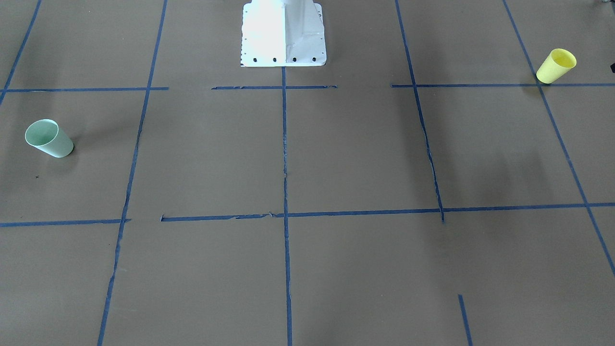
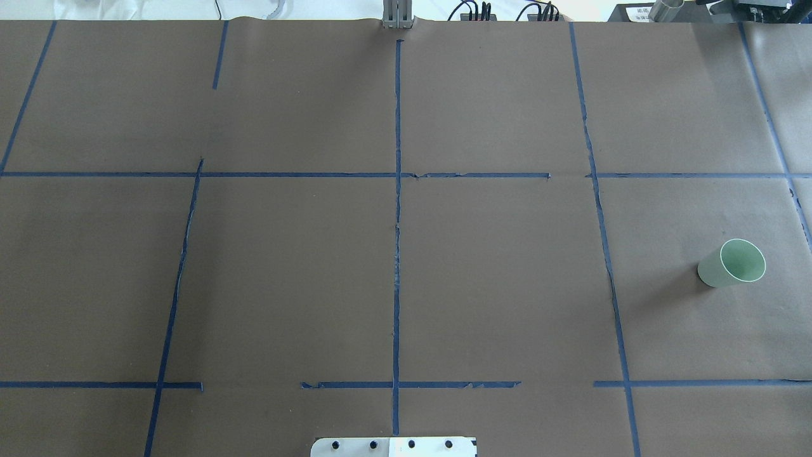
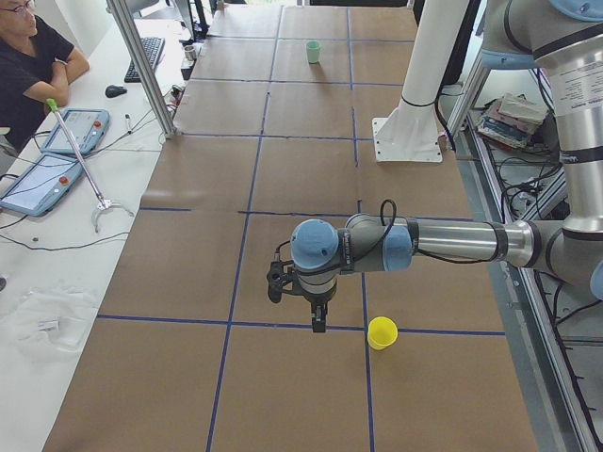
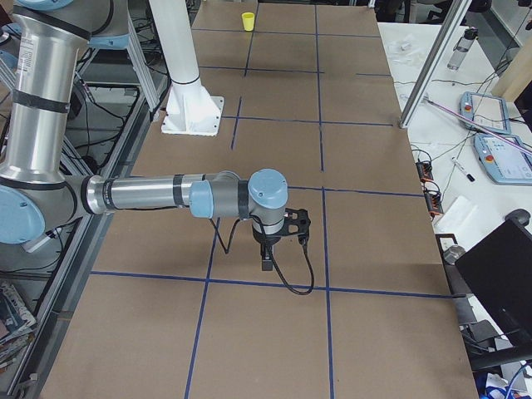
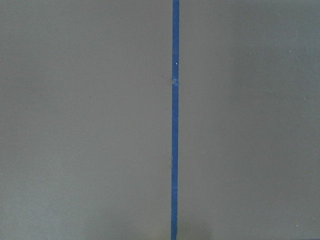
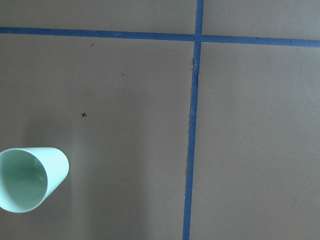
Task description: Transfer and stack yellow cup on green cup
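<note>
With the yellow cup (image 1: pixel 556 66) at the front-facing view's upper right, the green cup (image 1: pixel 49 138) well apart at its mid left, and the spread of the left end effector (image 3: pixel 319 322) and the right end effector (image 4: pixel 266 265) impossible to tell, an off-centre grasp could topple the light yellow cup.

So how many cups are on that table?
2. The yellow cup stands upright far out on the robot's left; the green cup stands upright far out on its right. No others show.
</note>
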Controlling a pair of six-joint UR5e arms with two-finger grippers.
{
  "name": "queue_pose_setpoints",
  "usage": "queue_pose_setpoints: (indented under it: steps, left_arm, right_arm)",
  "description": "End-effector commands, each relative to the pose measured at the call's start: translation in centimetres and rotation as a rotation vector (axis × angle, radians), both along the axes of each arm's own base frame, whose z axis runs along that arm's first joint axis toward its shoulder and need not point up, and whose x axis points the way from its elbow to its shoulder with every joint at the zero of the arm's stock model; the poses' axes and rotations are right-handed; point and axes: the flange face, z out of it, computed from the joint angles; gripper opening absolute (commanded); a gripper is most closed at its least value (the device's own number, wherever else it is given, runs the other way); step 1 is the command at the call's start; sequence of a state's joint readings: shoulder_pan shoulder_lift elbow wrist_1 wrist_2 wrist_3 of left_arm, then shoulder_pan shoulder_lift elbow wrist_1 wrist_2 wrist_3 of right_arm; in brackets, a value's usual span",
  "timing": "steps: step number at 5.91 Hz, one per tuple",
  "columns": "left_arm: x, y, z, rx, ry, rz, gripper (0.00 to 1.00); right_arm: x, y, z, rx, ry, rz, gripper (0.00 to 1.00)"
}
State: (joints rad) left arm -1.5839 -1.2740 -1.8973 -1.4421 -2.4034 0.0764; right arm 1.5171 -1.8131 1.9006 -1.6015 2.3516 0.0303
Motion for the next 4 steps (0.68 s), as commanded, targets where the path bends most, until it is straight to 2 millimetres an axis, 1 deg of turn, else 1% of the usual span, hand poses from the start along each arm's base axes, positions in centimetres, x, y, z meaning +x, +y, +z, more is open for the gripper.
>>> queue_pose_setpoints:
  steps: [1,2,4]
  left_arm:
    - [0.03,-0.01,-0.28,0.003,0.0,-0.001,1.0]
    - [0.01,-0.05,-0.82,0.013,0.005,-0.003,1.0]
    - [0.03,-0.18,-0.69,0.01,0.0,-0.003,1.0]
  right_arm:
    - [-0.05,0.0,0.17,-0.002,0.002,-0.002,1.0]
    - [0.01,0.01,0.17,-0.002,0.002,-0.001,1.0]
    - [0.01,0.01,0.17,0.003,0.002,-0.006,1.0]
